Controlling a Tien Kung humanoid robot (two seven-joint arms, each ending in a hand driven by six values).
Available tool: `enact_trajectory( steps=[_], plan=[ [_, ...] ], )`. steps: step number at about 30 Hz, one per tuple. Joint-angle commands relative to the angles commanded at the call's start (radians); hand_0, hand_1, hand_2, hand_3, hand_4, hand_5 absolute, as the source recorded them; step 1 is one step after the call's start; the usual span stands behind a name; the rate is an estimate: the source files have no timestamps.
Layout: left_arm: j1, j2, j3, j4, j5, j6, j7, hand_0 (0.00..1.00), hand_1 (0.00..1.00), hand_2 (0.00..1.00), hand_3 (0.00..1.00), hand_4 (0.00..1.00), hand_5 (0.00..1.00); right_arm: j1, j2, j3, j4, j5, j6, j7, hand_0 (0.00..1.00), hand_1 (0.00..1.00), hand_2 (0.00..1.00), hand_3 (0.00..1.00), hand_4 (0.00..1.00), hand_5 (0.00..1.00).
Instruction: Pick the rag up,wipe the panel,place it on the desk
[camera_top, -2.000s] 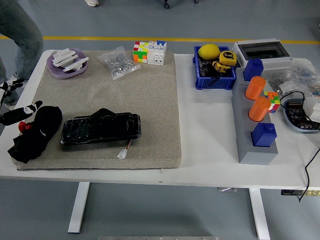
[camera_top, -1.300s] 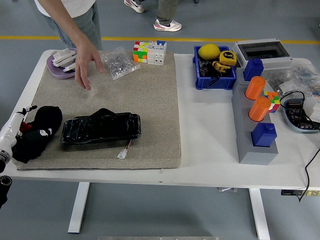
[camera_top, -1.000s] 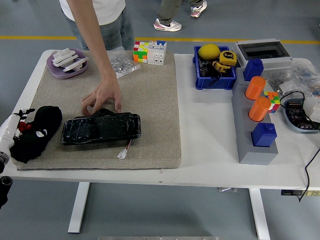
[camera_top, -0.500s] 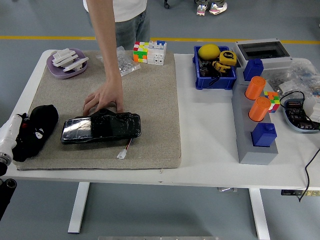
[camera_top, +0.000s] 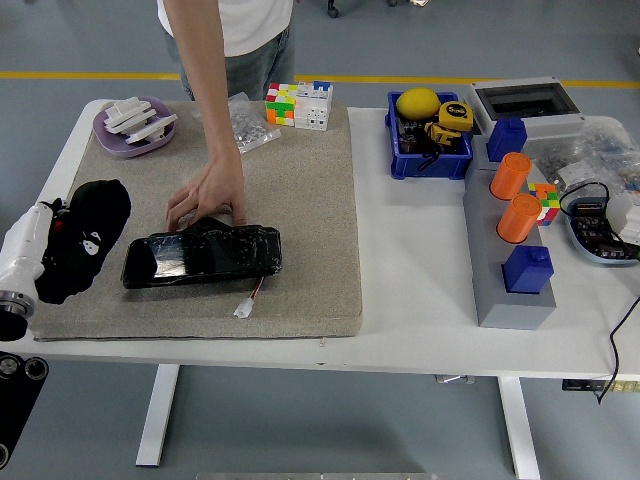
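Left hand (camera_top: 62, 240) sits at the left edge of the grey felt mat (camera_top: 300, 200), buried in the crumpled black cloth rag (camera_top: 85, 240); its fingers have closed on it. The white wrist shows at the picture's left edge.

Just right of the rag lies the glossy black rectangular panel (camera_top: 200, 257), lengthwise on the mat, with a small white plug on thin wires (camera_top: 246, 303) at its near right corner. A person's hand (camera_top: 210, 195) reaches down from the far side and rests on the panel's far edge, fingers touching it.

At the mat's far edge stand a purple bowl (camera_top: 115, 143) holding white plastic pieces, a clear bag of small metal parts (camera_top: 245, 125) and multicoloured puzzle cubes (camera_top: 298, 104). Right of the mat, a blue bin (camera_top: 400, 160) holds a yellow ball and a yellow tape measure. Farther right a grey block (camera_top: 500, 270) carries two orange cylinders and two blue blocks.

Bare white tabletop (camera_top: 410, 260) lies open between mat and grey block.
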Motion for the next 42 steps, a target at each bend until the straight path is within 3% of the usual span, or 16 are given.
enact_trajectory(
  steps=[21, 42],
  plan=[
    [-0.021, 0.007, 0.167, -0.008, 0.015, -0.003, 0.017, 0.206, 0.136, 0.548, 0.509, 0.138, 0.002, 0.002, -0.004, 0.068, 0.000, -0.046, 0.003, 0.006, 0.689, 0.607, 0.577, 0.559, 0.950, 0.409],
    [-0.149, 0.012, 0.436, 0.027, 0.014, 0.008, 0.025, 0.217, 0.147, 0.546, 0.512, 0.161, 0.002, 0.005, -0.008, 0.062, 0.000, -0.031, 0.002, 0.006, 0.689, 0.607, 0.577, 0.561, 0.953, 0.409]
  ],
)
